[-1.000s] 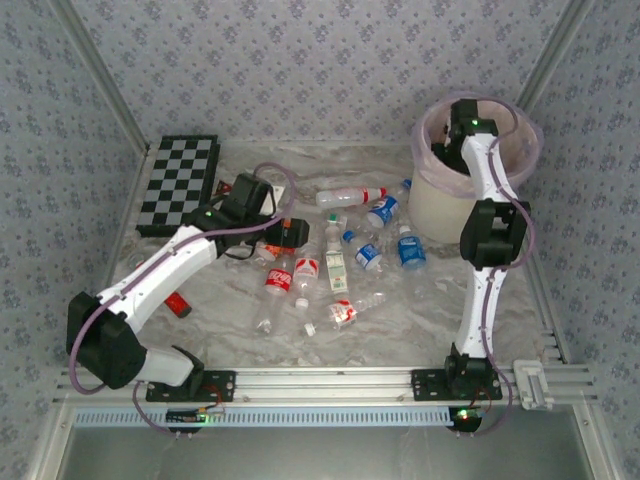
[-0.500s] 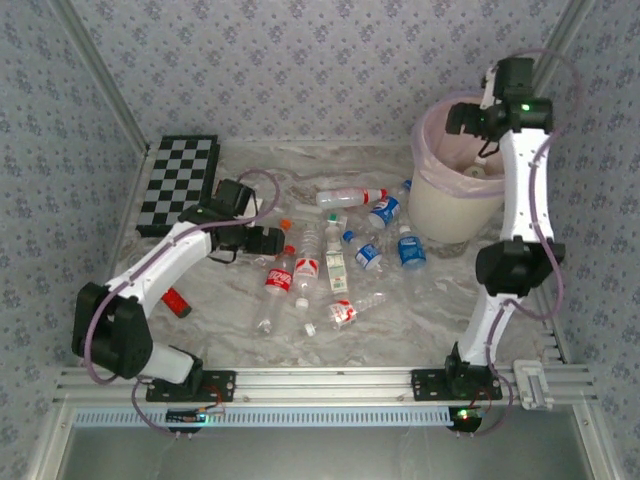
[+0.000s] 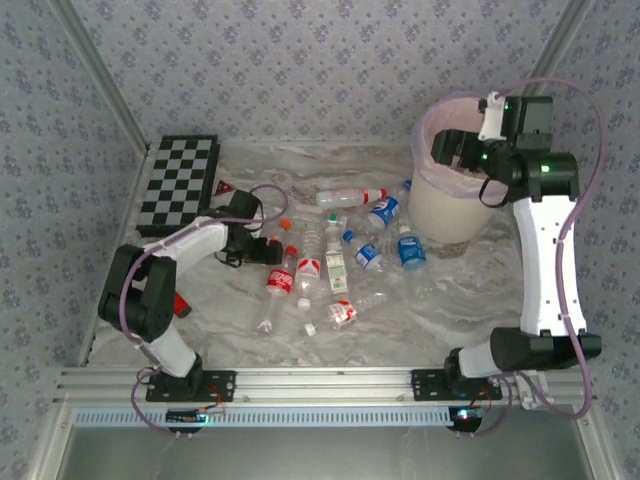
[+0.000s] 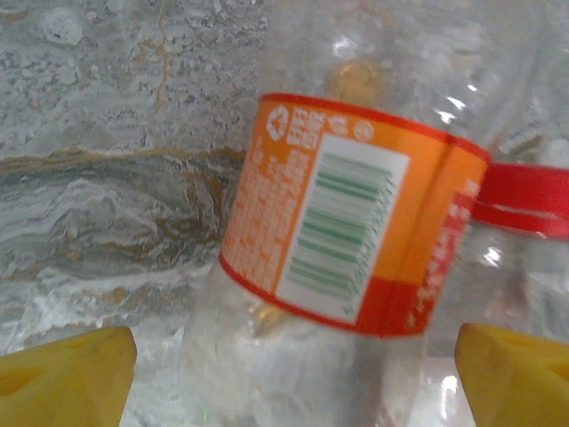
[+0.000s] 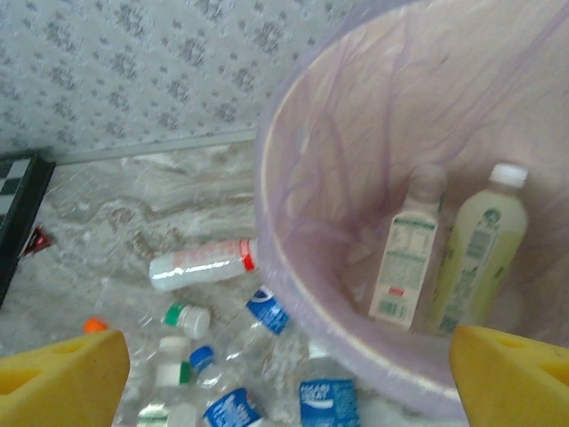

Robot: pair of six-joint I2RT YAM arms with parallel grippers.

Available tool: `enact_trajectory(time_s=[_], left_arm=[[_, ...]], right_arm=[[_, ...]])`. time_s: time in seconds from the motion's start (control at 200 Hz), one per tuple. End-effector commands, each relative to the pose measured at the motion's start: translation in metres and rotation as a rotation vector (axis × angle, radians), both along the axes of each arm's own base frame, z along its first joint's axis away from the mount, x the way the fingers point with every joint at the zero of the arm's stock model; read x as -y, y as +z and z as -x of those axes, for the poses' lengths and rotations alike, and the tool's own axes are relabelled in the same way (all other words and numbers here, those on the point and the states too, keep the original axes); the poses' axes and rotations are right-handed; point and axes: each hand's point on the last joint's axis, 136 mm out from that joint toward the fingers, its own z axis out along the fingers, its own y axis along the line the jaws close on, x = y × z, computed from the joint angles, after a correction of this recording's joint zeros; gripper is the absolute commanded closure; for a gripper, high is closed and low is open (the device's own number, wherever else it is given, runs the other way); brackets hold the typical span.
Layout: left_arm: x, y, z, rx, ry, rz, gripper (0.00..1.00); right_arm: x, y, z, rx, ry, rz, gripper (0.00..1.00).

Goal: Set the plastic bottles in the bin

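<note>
Left gripper [image 4: 293, 384] straddles an orange-label bottle [image 4: 347, 213] left of centre, fingers wide and not yet squeezing; lined up for a grab, I'd say. Right gripper [image 5: 284, 374] hangs spread and empty over the far-right bin [image 5: 356, 116], two bottles [image 5: 404, 258] inside.

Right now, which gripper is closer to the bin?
Right. The right gripper hangs above the bin rim; the left gripper is across the table, low over an orange-labelled bottle.
</note>
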Motion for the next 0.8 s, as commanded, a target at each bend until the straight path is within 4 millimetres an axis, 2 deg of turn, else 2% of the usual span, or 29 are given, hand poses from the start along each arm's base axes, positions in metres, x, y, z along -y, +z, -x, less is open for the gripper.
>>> enact_trajectory(time_s=[0.0,0.19,0.295,0.375,0.495,0.625,0.72,0.795], left_arm=[[0.002,-0.004,-0.006,-0.007,-0.007,-0.005,0.17],[0.004,0.0,-0.01,-0.002,-0.005,-0.011,0.35],[0.004,0.014,-0.015,0.034,-0.003,-0.006,0.41],[0.009,0.033,-0.021,0.08,0.007,0.028,0.42],[0.026,0.078,-0.027,0.198,0.03,0.138,0.43],[0.066,0.141,-0.028,0.322,0.032,0.445,0.42],[0.092,0.185,-0.023,0.406,0.006,0.623,0.43],[0.108,0.211,-0.018,0.447,-0.014,0.721,0.44]], right_arm=[[-0.021,0.003,0.018,0.013,0.062,-0.106,0.06],[-0.039,-0.004,0.033,0.006,0.109,-0.203,0.07],[-0.072,-0.008,0.034,0.01,0.212,-0.279,0.07],[-0.102,-0.008,0.033,0.012,0.315,-0.35,0.08],[-0.156,-0.001,0.036,0.038,0.488,-0.419,0.09],[-0.205,-0.01,0.029,0.024,0.579,-0.502,0.11],[-0.226,-0.024,0.019,0.004,0.586,-0.535,0.14],[-0.235,-0.032,0.011,-0.009,0.587,-0.554,0.14]])
